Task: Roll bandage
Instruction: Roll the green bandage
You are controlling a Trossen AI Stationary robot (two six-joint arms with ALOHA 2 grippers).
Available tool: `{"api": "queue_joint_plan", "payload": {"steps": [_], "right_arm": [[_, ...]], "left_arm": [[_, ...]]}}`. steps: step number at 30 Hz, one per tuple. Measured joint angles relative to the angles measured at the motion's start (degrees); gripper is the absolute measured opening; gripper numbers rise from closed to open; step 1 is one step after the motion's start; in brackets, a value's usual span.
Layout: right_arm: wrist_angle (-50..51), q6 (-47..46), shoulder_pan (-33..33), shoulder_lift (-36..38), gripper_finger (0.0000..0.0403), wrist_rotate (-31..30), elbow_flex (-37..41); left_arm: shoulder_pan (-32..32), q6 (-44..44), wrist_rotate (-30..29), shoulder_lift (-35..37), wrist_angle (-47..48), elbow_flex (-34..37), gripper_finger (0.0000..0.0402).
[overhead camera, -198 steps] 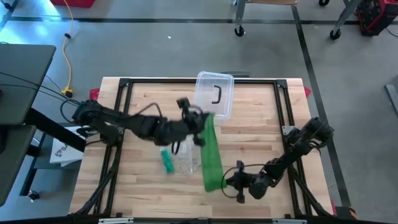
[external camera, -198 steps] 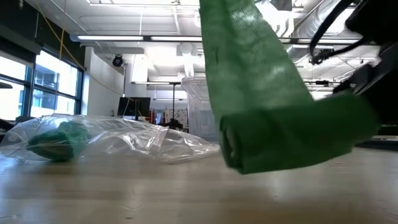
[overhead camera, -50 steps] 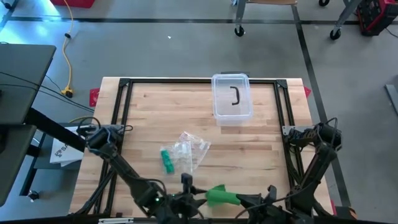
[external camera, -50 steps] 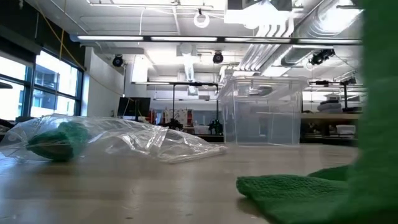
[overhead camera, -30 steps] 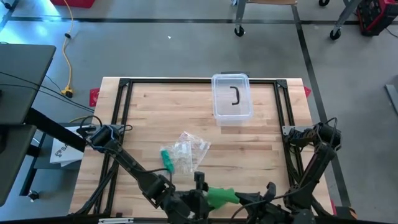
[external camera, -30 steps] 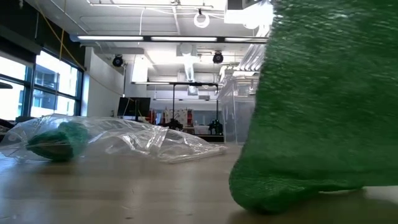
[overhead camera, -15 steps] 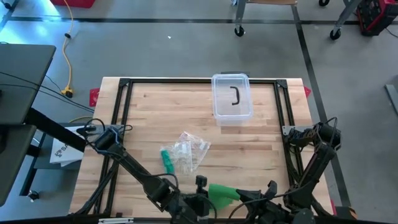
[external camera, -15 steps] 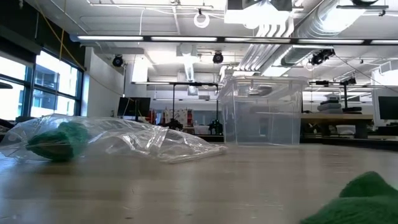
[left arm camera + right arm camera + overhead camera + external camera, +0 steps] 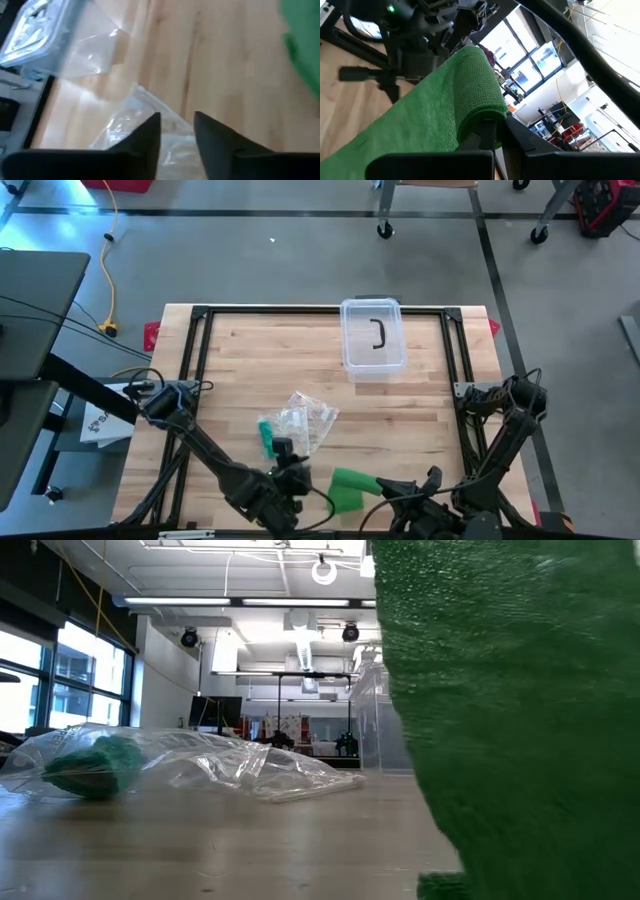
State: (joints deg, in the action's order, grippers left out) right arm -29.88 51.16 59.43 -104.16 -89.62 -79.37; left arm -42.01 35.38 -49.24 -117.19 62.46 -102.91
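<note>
On your wooden surface [image 9: 420, 405], the right hand [image 9: 487, 131] is clamped on the green bandage [image 9: 348, 489]; the left hand [image 9: 176, 131], slightly parted and empty, has backed off the bandage.

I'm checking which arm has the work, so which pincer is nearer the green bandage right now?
Right. The right pincer is shut on the green bandage at the table's near edge. The left pincer sits just beside the bandage, apart from it, closer to the plastic bag.

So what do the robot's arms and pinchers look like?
Both arms are dark, jointed tubes with thin black cables looping along them. The left gripper has two flat, black, wedge-shaped fingers. The right gripper has black, blocky fingers too. I can't see any markings.
</note>
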Motion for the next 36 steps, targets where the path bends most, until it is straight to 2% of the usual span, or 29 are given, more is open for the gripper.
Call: {"api": "queue_joint_plan", "payload": {"steps": [3,6,9,11,14,16,18,22,28,30,33,36], "right_arm": [[0.02,0.10,-0.21,0.00,0.0000,0.00,0.00],[0.02,-0.04,-0.20,0.00,0.0000,0.00,0.00],[0.02,0.13,-0.21,0.01,0.0000,0.00,0.00],[0.02,0.13,-0.21,0.00,0.0000,0.00,0.00],[0.02,-0.02,-0.21,0.00,0.0000,0.00,0.00],[0.02,0.13,-0.19,0.00,0.0000,0.00,0.00],[0.04,0.13,-0.19,0.02,0.0000,0.00,0.00],[0.03,0.22,-0.17,0.01,0.0000,0.41,0.00],[0.04,0.18,0.08,0.00,0.0000,0.50,0.00],[0.02,0.09,0.28,0.02,0.0000,0.52,0.00],[-0.04,0.20,0.60,0.02,0.0000,0.46,-0.02],[-0.05,0.17,0.84,0.04,0.0000,0.34,-0.04]], "left_arm": [[-0.30,-2.62,2.54,0.03,-4.00,0.00,0.0166],[-1.24,-9.03,6.24,0.03,-11.99,0.00,0.0218],[-2.56,-13.82,6.10,0.03,-20.93,0.00,0.0258],[-3.48,-15.19,2.13,0.03,-25.98,0.00,0.0273],[-5.12,-14.14,-10.96,0.03,-30.46,0.00,0.0279],[-5.74,-12.24,-17.70,0.03,-32.35,0.00,0.0280],[-5.80,-11.41,-19.58,0.03,-34.64,0.00,0.0280],[-4.53,-16.98,-15.48,-0.20,-42.29,-0.02,0.0280],[-1.22,-32.59,-12.41,-0.83,-54.96,0.00,0.0280],[-0.50,-37.27,-9.01,-0.80,-59.46,-0.02,0.0278],[0.64,-40.48,-1.64,-0.83,-63.86,0.00,0.0266],[1.34,-40.13,-0.32,-0.83,-65.51,0.00,0.0239]]}}
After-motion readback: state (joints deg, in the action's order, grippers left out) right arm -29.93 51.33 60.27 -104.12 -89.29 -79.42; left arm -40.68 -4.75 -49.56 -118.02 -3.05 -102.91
